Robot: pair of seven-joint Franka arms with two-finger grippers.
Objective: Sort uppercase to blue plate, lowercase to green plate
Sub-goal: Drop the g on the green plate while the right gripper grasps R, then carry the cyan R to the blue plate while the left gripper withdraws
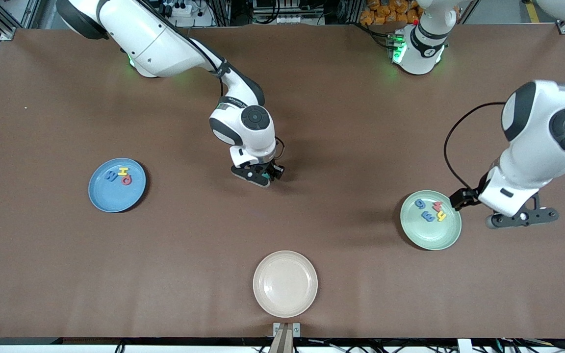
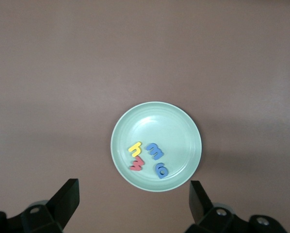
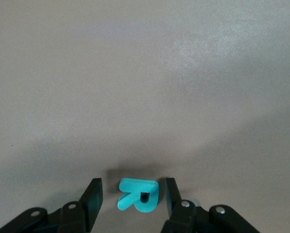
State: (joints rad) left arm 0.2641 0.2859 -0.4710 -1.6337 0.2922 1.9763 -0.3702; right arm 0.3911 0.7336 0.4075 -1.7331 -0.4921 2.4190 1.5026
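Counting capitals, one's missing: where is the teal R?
The teal R lies on the table mid-way between the plates, between the right tool's open fingers.

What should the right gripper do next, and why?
Probably finish closing on the teal R: the right gripper straddles it on the table, fingers not yet touching. The blue plate holds three capitals. The left gripper, open, is above the green plate.

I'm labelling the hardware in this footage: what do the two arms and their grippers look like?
Both arms have glossy white rounded shells with dark grey or black round joint caps. Green lights glow at both bases. The right gripper has a white wrist block and black fingers; a thin black cable runs along its forearm. The left gripper is black, wide, with screw holes, and a black cable loops to its wrist.
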